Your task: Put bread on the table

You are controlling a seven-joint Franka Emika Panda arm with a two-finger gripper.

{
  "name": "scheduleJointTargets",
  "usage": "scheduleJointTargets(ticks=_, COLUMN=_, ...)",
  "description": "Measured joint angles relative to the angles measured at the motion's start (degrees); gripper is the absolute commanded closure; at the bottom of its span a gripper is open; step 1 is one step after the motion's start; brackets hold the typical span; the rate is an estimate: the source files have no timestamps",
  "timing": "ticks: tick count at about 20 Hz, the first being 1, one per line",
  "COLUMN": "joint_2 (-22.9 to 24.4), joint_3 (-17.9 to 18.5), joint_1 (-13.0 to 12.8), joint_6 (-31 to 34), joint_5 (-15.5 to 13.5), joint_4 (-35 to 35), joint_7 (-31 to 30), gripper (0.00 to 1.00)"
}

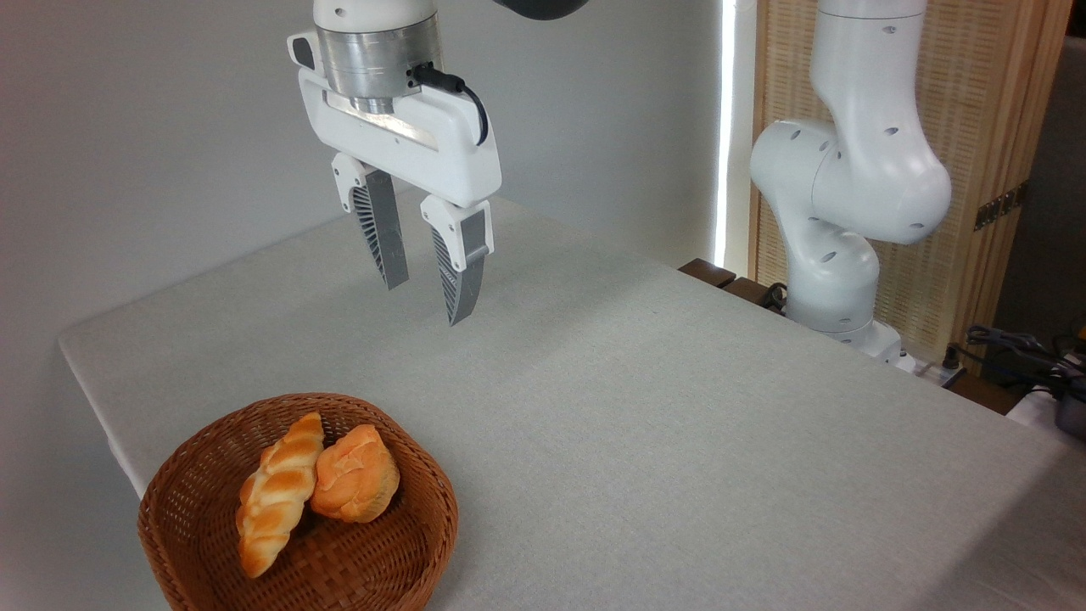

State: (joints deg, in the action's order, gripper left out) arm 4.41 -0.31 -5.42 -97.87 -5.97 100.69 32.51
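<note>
High above the table [645, 407], end effector [428, 301] empty, fingers apart, pointing down.

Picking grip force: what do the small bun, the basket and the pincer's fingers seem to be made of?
The bread: glossy, uniformly orange-tan, so it may be a plastic or foam replica; can't tell. The basket: brown woven wicker, visible strands. The fingers of the open pincer: grey, ribbed, probably flexible plastic or rubber.

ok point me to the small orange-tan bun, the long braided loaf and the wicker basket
small rounded orange-tan bun [356, 484]: fixed camera view, on its scored top
long pale golden braided loaf [277, 495]: fixed camera view, on its middle braid
round brown woven wicker basket [437, 518]: fixed camera view, on its right rim
</note>
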Motion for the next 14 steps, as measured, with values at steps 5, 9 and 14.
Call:
scheduleJointTargets(ticks=5, joint_2=0.0, joint_3=0.0, joint_1=0.0, joint_6=0.0, joint_5=0.0, joint_4=0.0, joint_7=0.0, gripper=0.0)
scheduleJointTargets(ticks=9, joint_2=0.0, joint_3=0.0, joint_1=0.0, joint_6=0.0, joint_5=0.0, joint_4=-0.1, joint_7=0.0, gripper=0.0)
scheduleJointTargets(ticks=14, joint_2=0.0, joint_3=0.0, joint_1=0.0, joint_6=0.0, joint_5=0.0, joint_4=-0.8, joint_7=0.0, gripper=0.0)
